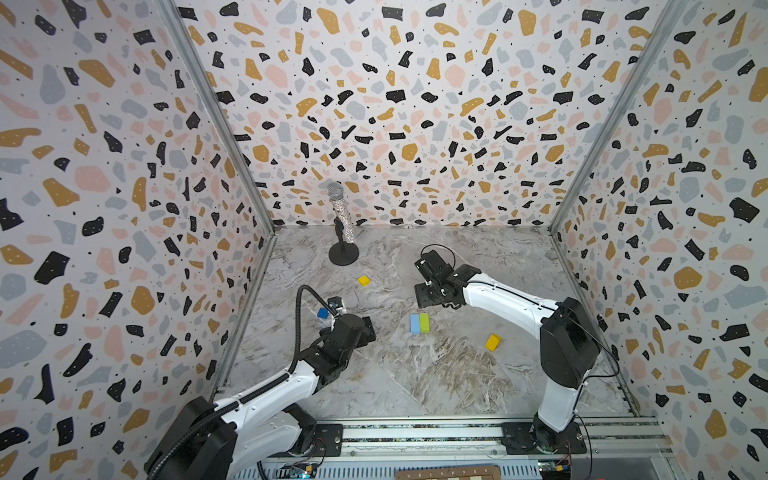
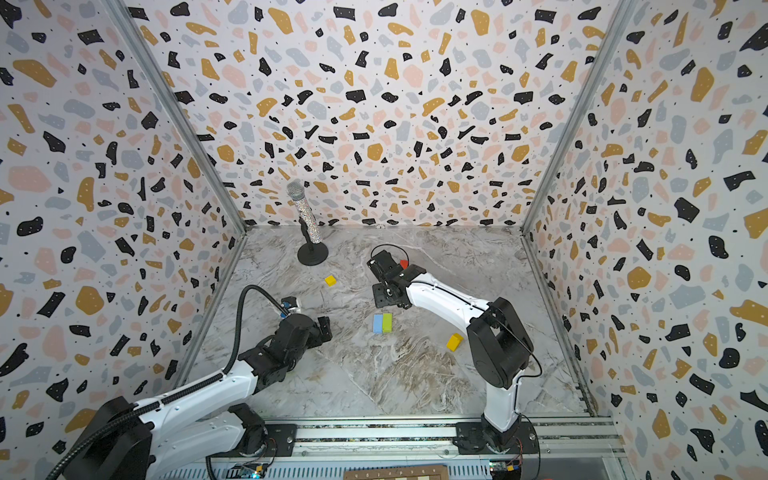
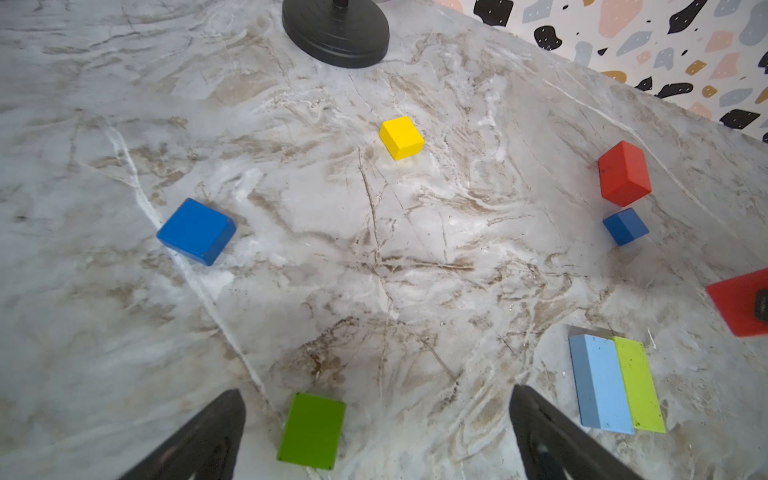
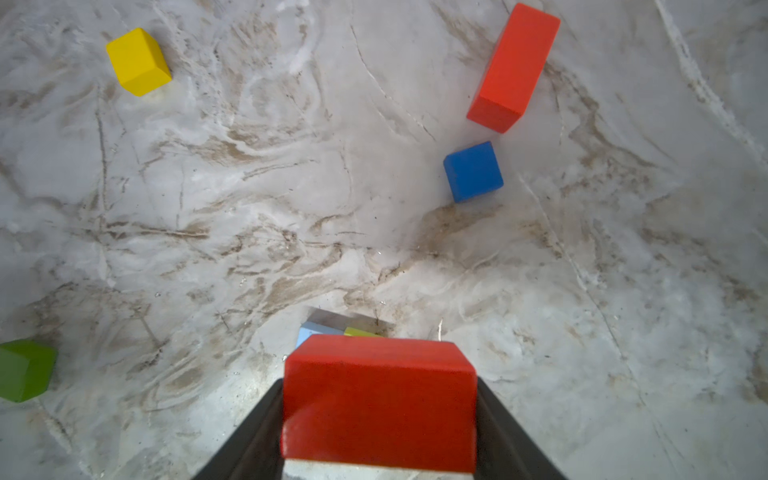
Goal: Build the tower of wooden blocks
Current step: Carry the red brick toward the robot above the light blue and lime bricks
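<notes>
Right gripper (image 4: 380,386) clamping red block (image 4: 378,415). Base: light-blue block (image 1: 414,323) touching lime block (image 1: 424,323), sitting at its 9 o'clock in both top views. Worth centring red across seam, lowering level, releasing slowly. Left gripper (image 3: 378,397) gaping wide, empty.

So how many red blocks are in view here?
2. One red block is held in the right gripper; the other red block lies on the table beside the small blue cube. More may be hidden.
</notes>
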Robot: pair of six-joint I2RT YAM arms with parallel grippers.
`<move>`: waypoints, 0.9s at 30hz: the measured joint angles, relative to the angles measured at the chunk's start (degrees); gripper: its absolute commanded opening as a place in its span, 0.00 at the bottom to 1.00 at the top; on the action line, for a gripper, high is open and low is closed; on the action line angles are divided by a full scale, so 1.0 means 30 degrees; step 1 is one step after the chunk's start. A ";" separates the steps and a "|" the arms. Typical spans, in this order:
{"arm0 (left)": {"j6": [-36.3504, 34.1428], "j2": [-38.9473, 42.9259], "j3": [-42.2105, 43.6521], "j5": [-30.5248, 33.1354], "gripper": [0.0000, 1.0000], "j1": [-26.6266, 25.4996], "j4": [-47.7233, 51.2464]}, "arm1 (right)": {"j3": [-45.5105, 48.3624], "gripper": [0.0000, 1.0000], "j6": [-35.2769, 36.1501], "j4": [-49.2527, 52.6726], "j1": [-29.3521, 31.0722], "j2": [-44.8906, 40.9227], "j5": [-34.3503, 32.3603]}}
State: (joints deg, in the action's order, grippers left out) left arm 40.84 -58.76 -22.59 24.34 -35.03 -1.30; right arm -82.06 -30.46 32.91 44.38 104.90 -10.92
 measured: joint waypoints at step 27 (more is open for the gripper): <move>-0.0117 0.0903 0.1617 0.0080 1.00 -0.0007 -0.1078 | 0.3701 0.51 -0.3832 -0.2310 0.2018 -0.1078 -0.1668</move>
State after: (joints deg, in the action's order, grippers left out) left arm 40.49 -56.05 -17.74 24.58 -35.05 -4.54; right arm -70.96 -41.95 25.98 50.43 101.67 -15.92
